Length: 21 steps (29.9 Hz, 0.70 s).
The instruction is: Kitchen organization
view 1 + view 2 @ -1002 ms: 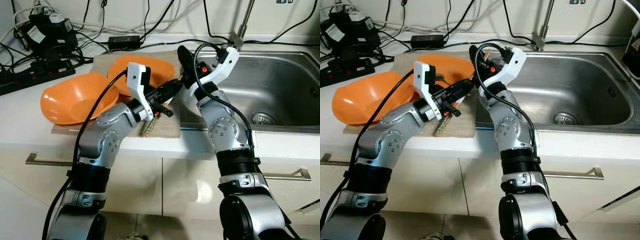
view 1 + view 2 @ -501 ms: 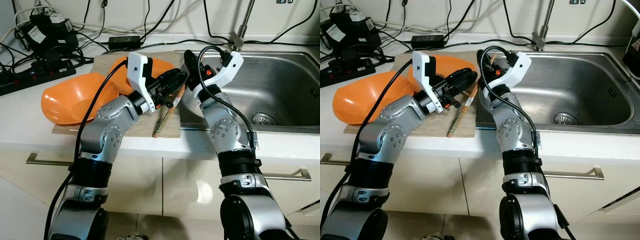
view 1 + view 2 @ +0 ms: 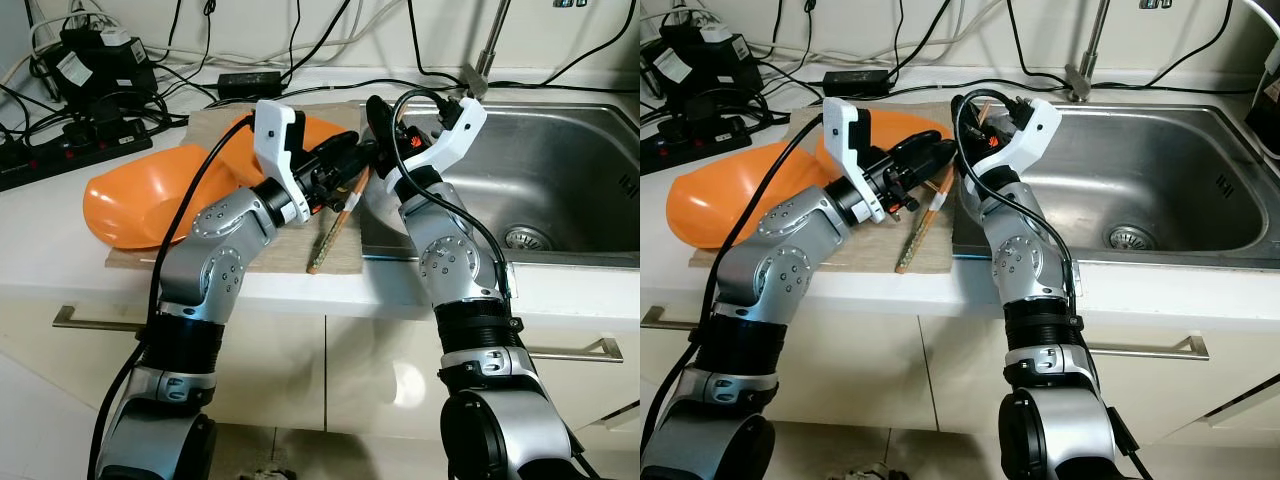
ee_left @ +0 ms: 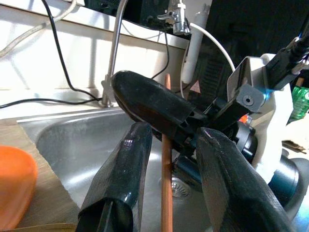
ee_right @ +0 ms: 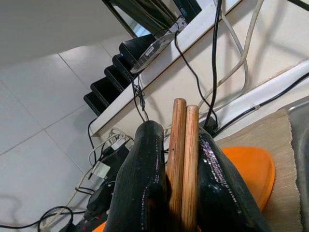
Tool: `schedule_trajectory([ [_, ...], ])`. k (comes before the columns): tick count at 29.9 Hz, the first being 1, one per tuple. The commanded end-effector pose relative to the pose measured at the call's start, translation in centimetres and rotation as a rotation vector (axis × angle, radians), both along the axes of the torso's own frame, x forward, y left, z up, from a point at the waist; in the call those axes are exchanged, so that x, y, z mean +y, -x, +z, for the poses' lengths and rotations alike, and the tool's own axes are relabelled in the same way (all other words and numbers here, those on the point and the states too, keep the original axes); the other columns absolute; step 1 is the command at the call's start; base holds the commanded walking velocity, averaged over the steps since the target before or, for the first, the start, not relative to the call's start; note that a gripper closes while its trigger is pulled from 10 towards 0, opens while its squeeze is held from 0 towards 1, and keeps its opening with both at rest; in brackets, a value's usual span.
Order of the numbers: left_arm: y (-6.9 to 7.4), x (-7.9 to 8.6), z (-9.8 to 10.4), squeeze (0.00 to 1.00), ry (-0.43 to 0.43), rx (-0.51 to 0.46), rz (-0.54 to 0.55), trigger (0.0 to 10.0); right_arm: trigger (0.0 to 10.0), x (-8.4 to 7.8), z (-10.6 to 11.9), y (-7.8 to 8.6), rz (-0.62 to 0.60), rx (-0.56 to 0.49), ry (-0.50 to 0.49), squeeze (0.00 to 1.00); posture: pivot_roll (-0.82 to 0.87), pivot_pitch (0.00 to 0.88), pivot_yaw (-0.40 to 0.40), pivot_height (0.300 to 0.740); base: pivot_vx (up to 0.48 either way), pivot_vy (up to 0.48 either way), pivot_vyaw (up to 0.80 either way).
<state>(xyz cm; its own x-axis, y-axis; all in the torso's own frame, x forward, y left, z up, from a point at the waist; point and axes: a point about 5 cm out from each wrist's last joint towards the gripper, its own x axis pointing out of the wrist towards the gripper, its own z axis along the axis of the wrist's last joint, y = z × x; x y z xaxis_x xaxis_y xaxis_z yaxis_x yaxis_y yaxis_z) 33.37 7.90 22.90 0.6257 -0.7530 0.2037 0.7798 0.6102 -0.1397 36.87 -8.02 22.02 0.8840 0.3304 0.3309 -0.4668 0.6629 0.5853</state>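
Up over the near edge of the bench [image 3: 60, 262], both silver arms are bent at the elbow and reach forward so that their wrists meet above the brown mat [image 3: 345, 257], just left of the steel sink [image 3: 560, 170].

The left arm slants up and to the right, its white wrist bracket raised. The left gripper [image 4: 166, 145] points toward the sink, and its fingers [image 4: 123, 188] are spread with a single wooden chopstick [image 4: 166, 193] standing in the gap between them; whether either finger touches that stick cannot be told. From the head views a long chopstick [image 3: 330, 225] runs from the meeting point of the two grippers down onto the mat, its lower tip resting near the mat's front edge.

The right arm rises steeply from its elbow, forearm nearly upright, wrist tipped back toward the left. The right gripper [image 5: 181, 130] has its fingers [image 5: 145, 179] clenched on a pair of chopsticks [image 5: 183, 159], the two wooden sticks pressed side by side and poking out past the fingertips.

Behind the left fingers lie two orange bowls [image 3: 150, 195], one on the mat and one overlapping its left edge. No readable writing shows on any of these things.
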Motion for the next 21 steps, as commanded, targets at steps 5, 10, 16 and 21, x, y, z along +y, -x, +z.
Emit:
schedule_trajectory([
  [5,0.0,0.3,0.2,0.0,-0.038,-0.028,0.012,10.0,10.0,-0.2,0.5,-0.1,-0.013,-0.014,0.051,0.0,-0.02,0.0,0.081,0.74,0.0,0.0,0.0],
  [10,-0.1,1.1,-0.5,0.0,-0.081,-0.02,0.026,10.0,10.0,-1.6,1.7,-0.5,-0.059,-0.049,0.065,0.0,-0.02,0.0,0.082,0.74,0.0,0.0,0.0],
  [16,0.4,2.4,-0.4,0.0,-0.118,-0.017,0.023,10.0,10.0,-3.3,2.9,-0.7,-0.099,-0.08,0.073,0.0,-0.03,0.0,0.083,0.74,0.0,0.0,0.0],
  [21,0.7,2.8,-0.2,0.0,-0.127,-0.018,0.019,10.0,10.0,-3.9,3.5,-0.7,-0.104,-0.084,0.059,0.0,-0.02,0.0,0.084,0.74,0.0,0.0,0.0],
])
